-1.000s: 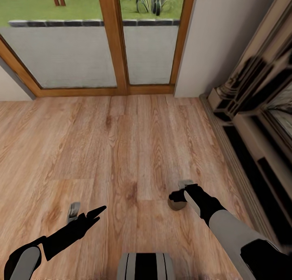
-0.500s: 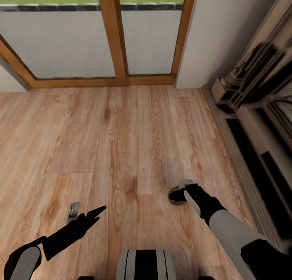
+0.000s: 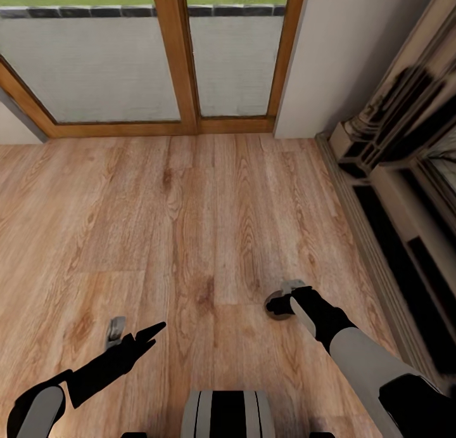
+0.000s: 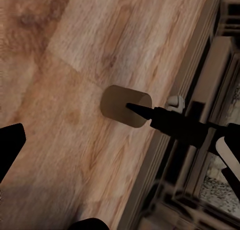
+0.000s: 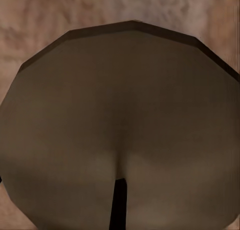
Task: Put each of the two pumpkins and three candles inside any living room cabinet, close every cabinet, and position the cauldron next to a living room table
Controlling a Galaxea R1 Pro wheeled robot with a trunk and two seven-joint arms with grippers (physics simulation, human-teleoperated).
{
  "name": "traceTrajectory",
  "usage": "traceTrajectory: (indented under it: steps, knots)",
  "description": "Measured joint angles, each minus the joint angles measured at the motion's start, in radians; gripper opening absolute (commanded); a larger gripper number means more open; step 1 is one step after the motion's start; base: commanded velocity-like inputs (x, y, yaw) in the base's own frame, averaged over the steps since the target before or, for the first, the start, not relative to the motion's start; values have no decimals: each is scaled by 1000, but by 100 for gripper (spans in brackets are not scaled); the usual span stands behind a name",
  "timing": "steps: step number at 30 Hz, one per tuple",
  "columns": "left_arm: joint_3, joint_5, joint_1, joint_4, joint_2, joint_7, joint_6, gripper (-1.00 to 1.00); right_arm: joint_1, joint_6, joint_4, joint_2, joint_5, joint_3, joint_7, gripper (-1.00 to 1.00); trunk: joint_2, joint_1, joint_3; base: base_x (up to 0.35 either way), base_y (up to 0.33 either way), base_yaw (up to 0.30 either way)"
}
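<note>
One tan candle [image 3: 275,312] is low over the wood floor, mostly covered by my right gripper [image 3: 282,296], whose black and grey fingers are shut on it. In the left wrist view the same candle [image 4: 124,105] is a short beige cylinder with the right gripper's black fingertip [image 4: 136,108] across its end. The candle [image 5: 120,115] shows from very near in the right wrist view, with a black fingertip over it. My left gripper [image 3: 137,329] hangs open over bare floor to the left, holding nothing. The pumpkins, cauldron and cabinet are out of view.
Wood-framed glass doors [image 3: 177,57] close the far side, with a white wall [image 3: 348,51] beside them. An ornate fireplace surround [image 3: 405,172] with dark openings runs along the right. The floor [image 3: 158,222] between is open. My own base [image 3: 228,414] is at the near edge.
The head camera tipped down early on, then held. My right gripper edged slightly up and to the right with the candle. The left arm stayed still.
</note>
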Motion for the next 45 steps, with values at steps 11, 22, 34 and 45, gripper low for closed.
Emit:
traceTrajectory:
  steps: [11, 22, 34, 45]
  knots:
    - [-2, -6, 16, 24, -5, 2, -27, 100, 1, 0, -5, -3, -2, 0, 1, -100, 2, -3, 27, 0, 0, 0]
    - [1, -6, 28, 34, -1, 6, -32, 100, 22, 35, -164, -5, -5, 2, 2, -100, 4, -8, 70, 0, 0, 0]
    - [65, -9, 56, 34, 1, 8, -58, 100, 105, 126, -410, -27, -23, 6, 5, -100, 7, -14, 116, 0, 0, 179]
    - [133, -12, 108, 35, -1, 8, -139, 100, 384, 283, -973, -32, -11, 7, 2, -100, 10, -19, 158, 0, 0, 290]
